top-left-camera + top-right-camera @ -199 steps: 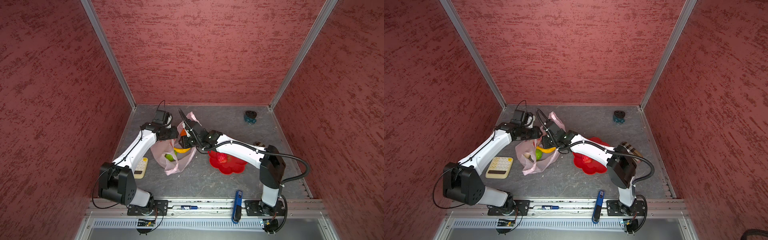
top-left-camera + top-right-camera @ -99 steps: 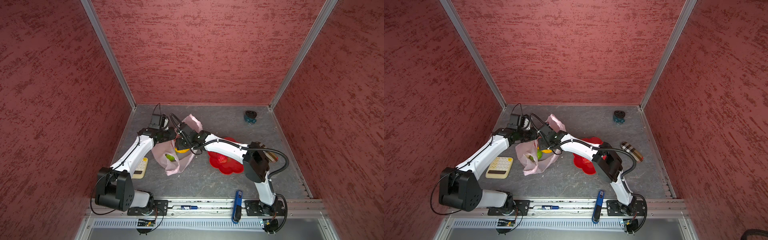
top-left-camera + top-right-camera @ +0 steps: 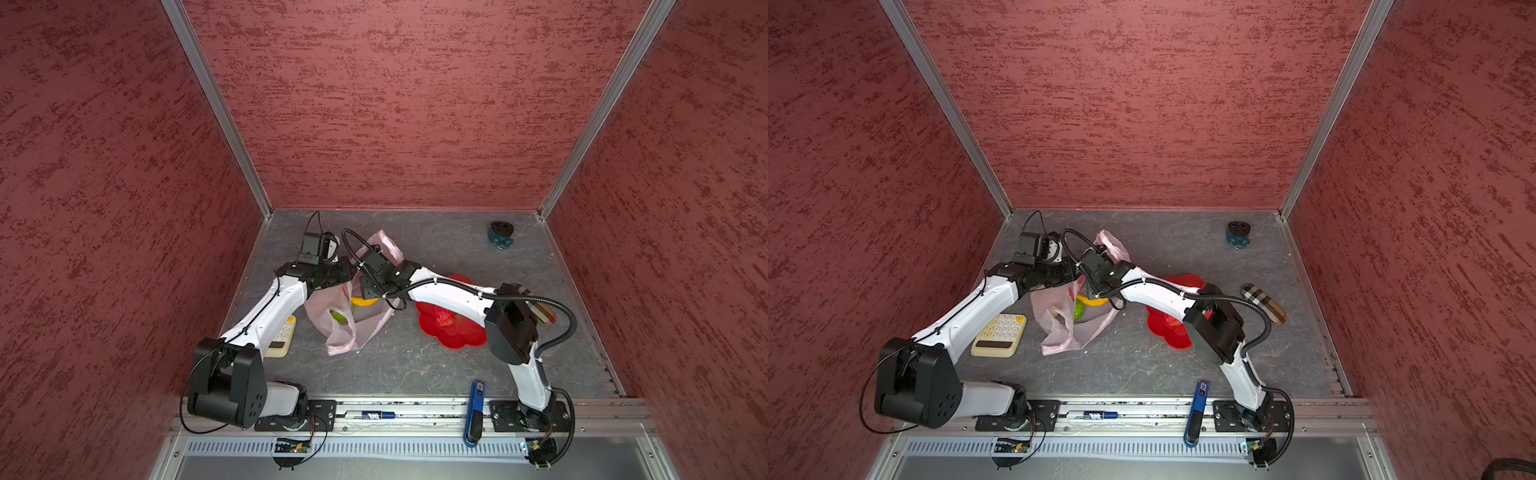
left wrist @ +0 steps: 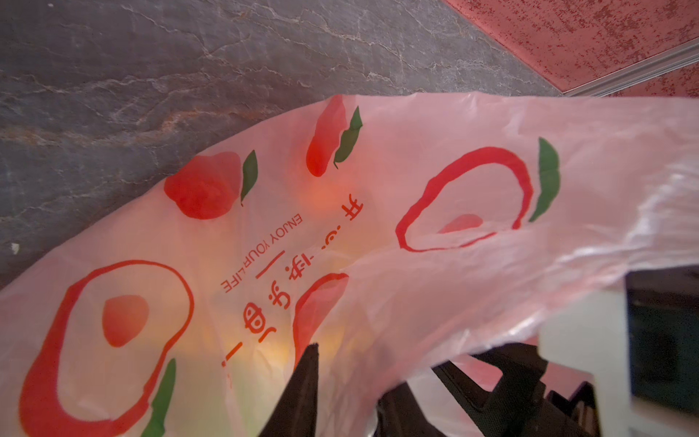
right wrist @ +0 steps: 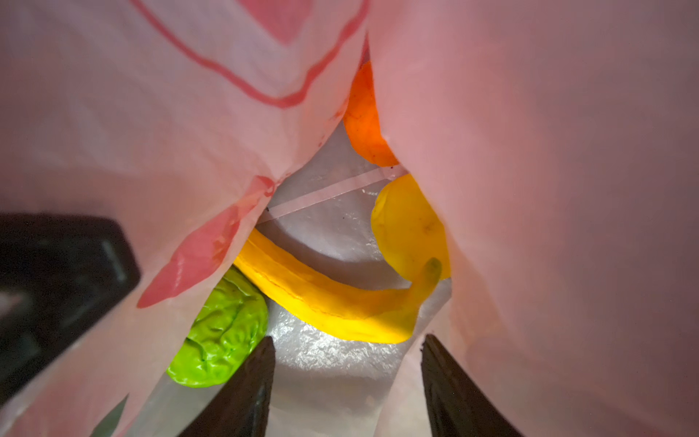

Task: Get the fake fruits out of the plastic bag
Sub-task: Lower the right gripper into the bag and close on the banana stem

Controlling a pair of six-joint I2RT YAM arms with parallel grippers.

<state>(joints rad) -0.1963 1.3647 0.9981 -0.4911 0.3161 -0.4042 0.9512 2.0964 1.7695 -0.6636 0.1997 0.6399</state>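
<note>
The left gripper (image 3: 348, 279), fingers narrow, pinches the plastic bag (image 3: 368, 328) rim, propping its mouth (likely for access). The right gripper (image 5: 348, 338), fingers wide and empty, hovers inside above the banana (image 5: 321, 299); the red dish (image 3: 457, 338) waits at the bag's three o'clock.

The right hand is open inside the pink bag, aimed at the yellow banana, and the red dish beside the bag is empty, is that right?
Not quite: the red dish is not empty; a bumpy red fruit lies in it, as a top view shows. The rest holds: the right hand is open inside the pink bag, aimed at the yellow banana.
</note>
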